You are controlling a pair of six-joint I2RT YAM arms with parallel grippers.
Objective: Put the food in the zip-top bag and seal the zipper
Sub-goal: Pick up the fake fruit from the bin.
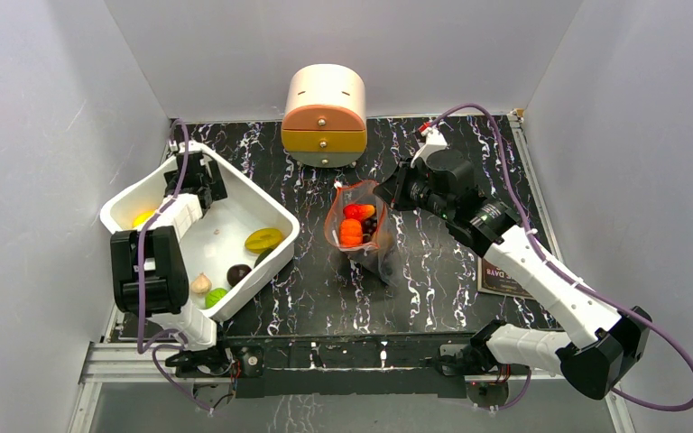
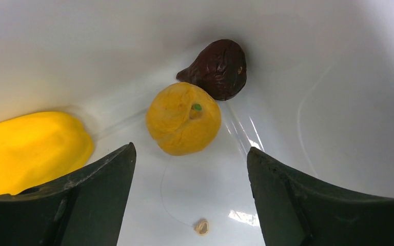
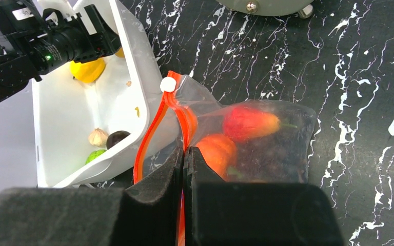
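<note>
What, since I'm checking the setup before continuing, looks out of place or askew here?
The white tub sits skewed, corner-on to the table edges. On its floor a small tan scrap lies loose near the round yellow-orange fruit, looking like debris.

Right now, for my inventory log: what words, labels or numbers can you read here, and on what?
"DAYS": dark card, overhead view; the rest is hidden or blurred.
White sticker, right wrist view: too small to read.
Bag: no print shows.
</note>
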